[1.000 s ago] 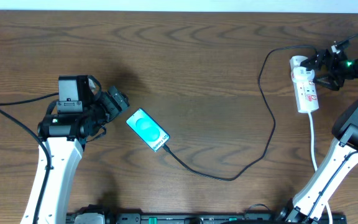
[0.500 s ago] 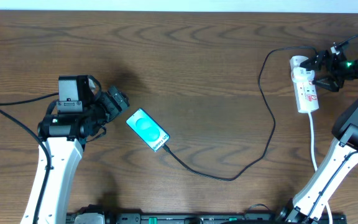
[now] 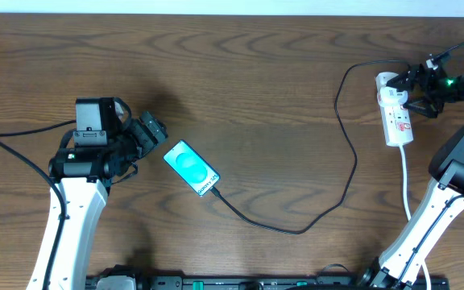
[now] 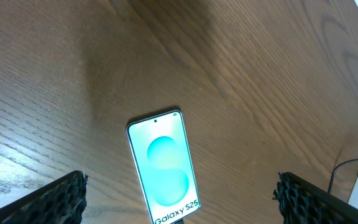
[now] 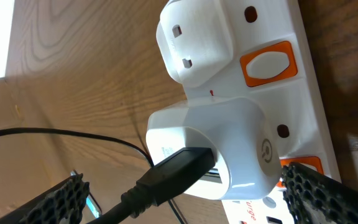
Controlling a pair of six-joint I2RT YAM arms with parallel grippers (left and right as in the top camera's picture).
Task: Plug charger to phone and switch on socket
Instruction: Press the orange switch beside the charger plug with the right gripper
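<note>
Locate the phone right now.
Overhead view: the phone lies left of centre on the table, just right of the left gripper, with the charger cable meeting its near end.

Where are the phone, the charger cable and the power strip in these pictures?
phone (image 3: 191, 167): overhead view, middle of its screen.
charger cable (image 5: 169, 176): right wrist view, its thick black plug end.
power strip (image 3: 399, 127): overhead view, white body near its rounded end.

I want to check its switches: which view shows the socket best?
Right wrist: the socket fills the frame, orange switches clear. Overhead shows it small; left wrist catches only a corner at the frame edge.
</note>
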